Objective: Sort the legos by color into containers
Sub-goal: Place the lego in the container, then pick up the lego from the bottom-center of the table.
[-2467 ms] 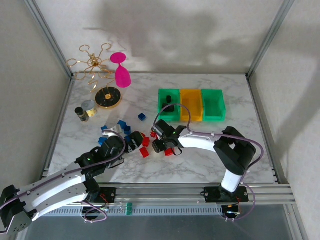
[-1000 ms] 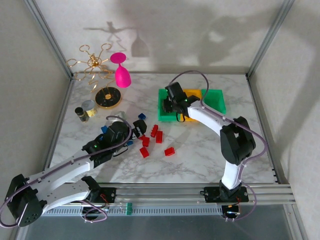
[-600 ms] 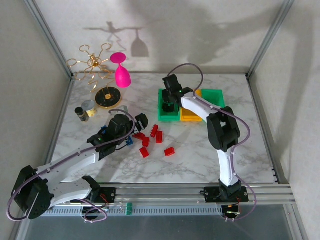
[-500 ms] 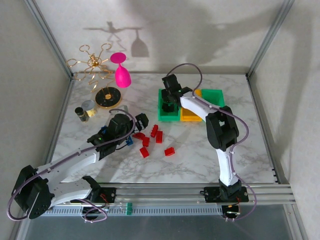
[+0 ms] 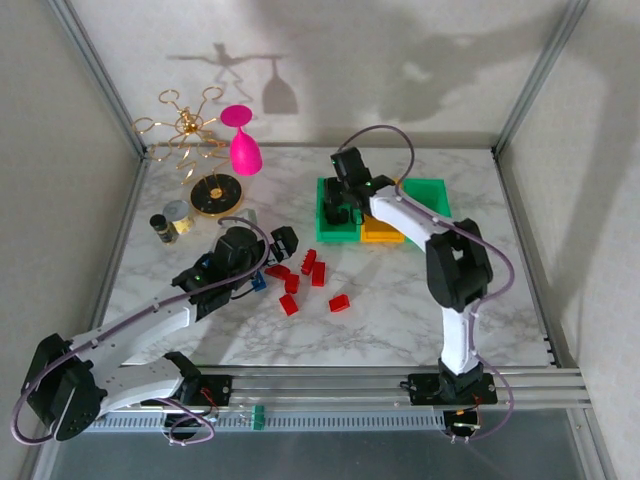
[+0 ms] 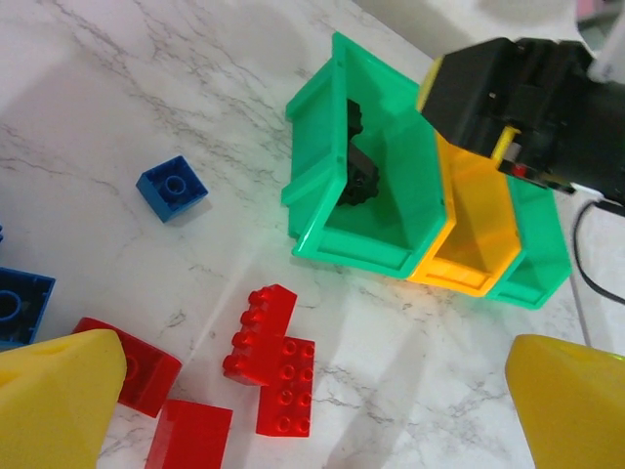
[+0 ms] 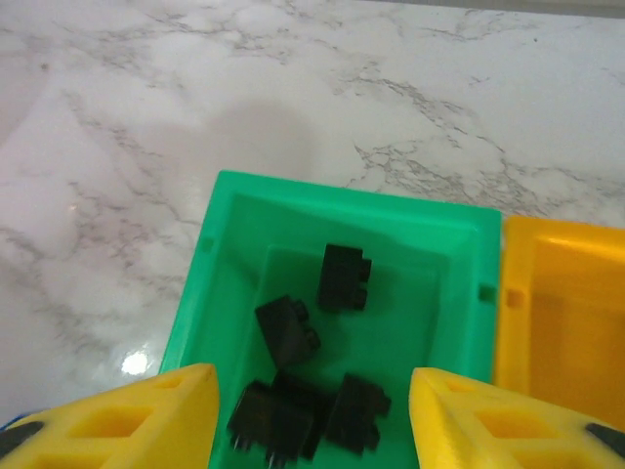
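My right tool (image 7: 308,383) is hovering over the left green bin (image 7: 352,200), fingers apart and gripping nothing, with the arm stretching far across the table (image 5: 400,300). A moment earlier it was working low beside the red legos (image 6: 264,322). Black legos (image 7: 344,277) are lying in that bin at mixed angles, and the bin's long axis is running near to far. My left tool (image 6: 312,344) is gaping wide above the red legos.

tabletop (image 5: 400,300): white marble, grey-veined | pink goblet (image 5: 243,146): hung upside down from the gold rack | gold wire rack (image 5: 185,124): set just left of the goblet | black-and-gold disc (image 5: 216,196): base of the rack | two small jars (image 5: 178,212): placed touching, just left of the disc
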Motion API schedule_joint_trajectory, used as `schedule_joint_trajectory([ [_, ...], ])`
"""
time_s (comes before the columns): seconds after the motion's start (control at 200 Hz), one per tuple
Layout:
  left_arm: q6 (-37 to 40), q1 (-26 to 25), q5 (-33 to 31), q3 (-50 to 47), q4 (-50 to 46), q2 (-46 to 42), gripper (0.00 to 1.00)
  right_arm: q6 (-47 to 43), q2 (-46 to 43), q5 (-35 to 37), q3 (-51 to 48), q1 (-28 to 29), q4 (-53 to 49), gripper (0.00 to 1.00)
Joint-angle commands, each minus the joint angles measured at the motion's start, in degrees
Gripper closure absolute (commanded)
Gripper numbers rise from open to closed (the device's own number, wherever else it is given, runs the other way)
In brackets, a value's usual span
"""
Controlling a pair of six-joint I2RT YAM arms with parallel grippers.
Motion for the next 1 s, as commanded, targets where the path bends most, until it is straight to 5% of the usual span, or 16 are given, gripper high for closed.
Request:
schedule_joint_trajectory([
  [0.0,-1.0,-0.2,0.9,-0.5,0.0,-2.6,0.0,1.8,-6.7,-2.7,-4.6,0.0,1.1,0.42],
  [0.476,-5.1,-8.0,-1.6,-4.9,-2.3,-8.0,0.0,9.5,-26.9,-8.5,-28.0,2.0,-0.8,0.32],
  [0.996,-12.0,-15.1,-7.4,-10.5,-2.7,-12.4,0.0,21.4,-36.6,-7.4,-47.0,13.0,3.0,0.25],
])
